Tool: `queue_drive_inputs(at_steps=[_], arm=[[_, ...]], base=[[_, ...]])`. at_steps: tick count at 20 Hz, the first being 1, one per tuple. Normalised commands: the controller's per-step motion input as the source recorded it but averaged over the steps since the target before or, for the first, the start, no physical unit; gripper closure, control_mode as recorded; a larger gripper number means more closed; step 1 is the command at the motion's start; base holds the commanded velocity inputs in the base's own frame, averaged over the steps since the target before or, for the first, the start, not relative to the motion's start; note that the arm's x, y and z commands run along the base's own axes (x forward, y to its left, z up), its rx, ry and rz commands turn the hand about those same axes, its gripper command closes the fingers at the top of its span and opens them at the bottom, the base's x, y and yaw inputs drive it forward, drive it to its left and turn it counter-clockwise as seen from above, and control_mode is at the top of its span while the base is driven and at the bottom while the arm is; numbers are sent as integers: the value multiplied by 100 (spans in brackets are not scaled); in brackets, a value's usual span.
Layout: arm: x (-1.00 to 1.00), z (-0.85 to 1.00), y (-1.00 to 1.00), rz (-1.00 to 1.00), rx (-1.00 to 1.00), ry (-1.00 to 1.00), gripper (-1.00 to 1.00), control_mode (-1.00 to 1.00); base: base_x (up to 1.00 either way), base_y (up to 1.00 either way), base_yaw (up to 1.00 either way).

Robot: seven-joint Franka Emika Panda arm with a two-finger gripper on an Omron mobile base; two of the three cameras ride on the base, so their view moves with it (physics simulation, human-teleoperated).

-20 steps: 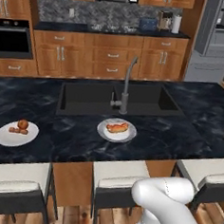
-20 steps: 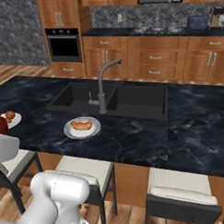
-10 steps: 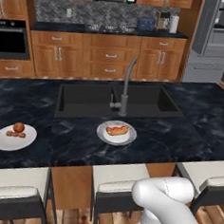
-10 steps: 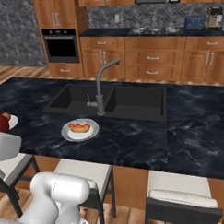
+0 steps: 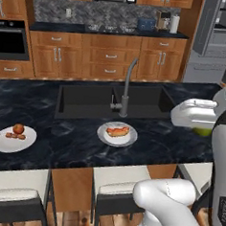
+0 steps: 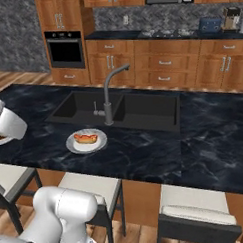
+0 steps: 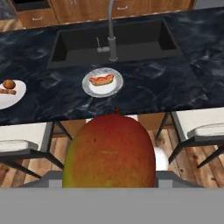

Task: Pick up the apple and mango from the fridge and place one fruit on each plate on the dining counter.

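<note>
With my claw (image 7: 109, 186) clamped on the mango (image 7: 109, 151), my base had stayed put at the dining counter (image 5: 83, 146) while the sausage plate (image 5: 116, 134) sat just before the faucet (image 5: 126, 85), the apple (image 5: 18, 128) already plated far left, so this plate looked next

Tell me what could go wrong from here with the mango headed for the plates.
The mango is big against the middle plate, whose hot dog takes the centre, so it might roll off onto the dining counter. The left plate already holds the apple; setting down there would double up. The faucet stands close behind.
</note>
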Motion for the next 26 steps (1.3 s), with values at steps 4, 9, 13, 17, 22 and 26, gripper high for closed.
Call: queue_drive_inputs(at_steps=[4,9,13,17,22,26], arm=[[94,-76,40,12,0,46,100,-100],[68,-86,2,13,1,37,100,-100],[38,-66,-10,2,0,8,100,-100],[61,-53,-11,1,-1,1,100,-100],[70,-31,0,0,-3,5,100,-100],[70,-27,0,0,-1,11,100,-100]], base=[[0,0,0],[0,0,0],[0,0,0],[0,0,0],[0,0,0],[0,0,0]])
